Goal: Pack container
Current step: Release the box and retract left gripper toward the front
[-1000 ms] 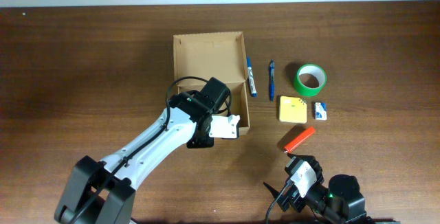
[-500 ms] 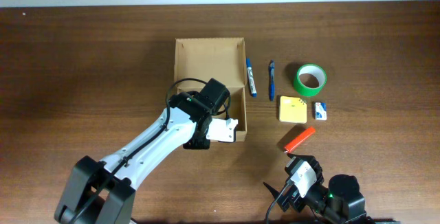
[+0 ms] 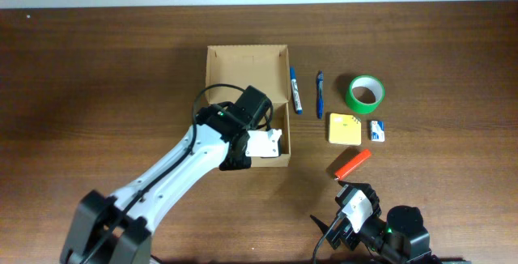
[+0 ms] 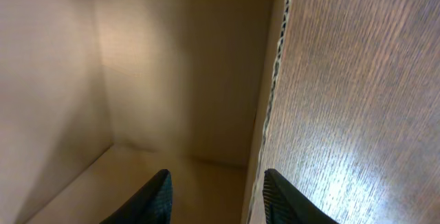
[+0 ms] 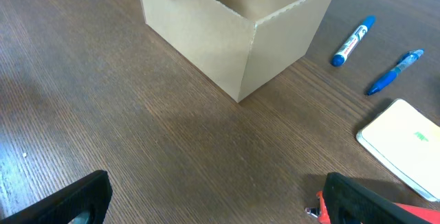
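- I am holding my left hand [image 4: 218,195] with its fingers apart, straddling the front wall of the box [image 3: 243,74]. One fingertip is inside, one outside, and neither is visibly pressing the card.
- The box is sitting open directly beneath this hand.
- Judgement: thin cardboard, light, likely to slide on the wood and to buckle under a hard squeeze. I am letting go of the wall and lifting away.
- My right hand [image 5: 220,200] is resting with its fingers spread wide, the box lying ahead of it.
- Out to the right of the box, I am counting one marker [image 3: 295,91], one pen [image 3: 320,95], one tape roll [image 3: 366,92], one notepad [image 3: 345,129], one eraser [image 3: 378,130] and one orange stick [image 3: 354,163]. There is one box.
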You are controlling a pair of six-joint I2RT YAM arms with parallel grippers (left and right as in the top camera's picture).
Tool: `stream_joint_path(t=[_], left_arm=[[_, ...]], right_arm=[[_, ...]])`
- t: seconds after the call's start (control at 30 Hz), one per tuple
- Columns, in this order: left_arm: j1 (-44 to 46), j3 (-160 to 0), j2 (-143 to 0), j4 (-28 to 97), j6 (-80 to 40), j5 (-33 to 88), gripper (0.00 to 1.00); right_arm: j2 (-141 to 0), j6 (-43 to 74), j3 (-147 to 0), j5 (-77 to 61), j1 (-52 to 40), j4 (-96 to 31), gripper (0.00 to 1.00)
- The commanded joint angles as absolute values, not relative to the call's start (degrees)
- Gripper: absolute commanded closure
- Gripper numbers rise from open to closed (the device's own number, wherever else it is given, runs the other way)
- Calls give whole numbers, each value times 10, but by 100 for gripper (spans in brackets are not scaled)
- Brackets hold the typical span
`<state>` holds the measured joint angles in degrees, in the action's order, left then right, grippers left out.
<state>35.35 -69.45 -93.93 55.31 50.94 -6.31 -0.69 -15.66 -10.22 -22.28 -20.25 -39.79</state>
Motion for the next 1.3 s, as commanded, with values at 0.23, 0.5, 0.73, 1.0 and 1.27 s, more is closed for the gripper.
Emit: stream_joint_path(t=[0.23, 0.5, 0.73, 1.0, 1.27], left_arm=[[355, -710, -792, 588, 386, -43, 18], [355, -710, -715, 614, 219, -39, 13], [355, -710, -701, 643, 107, -39, 13], [355, -710, -692, 696, -6, -21, 8], [355, -710, -622, 730, -9, 52, 0]], right_arm=[[-1, -158, -99, -218, -206, -396, 1], [-1, -158, -99, -218, -206, -396, 1], [-1, -158, -99, -218, -206, -396, 1], [-1, -158, -99, -218, -206, -396, 1], [-1, -158, -99, -218, -206, -396, 1]])
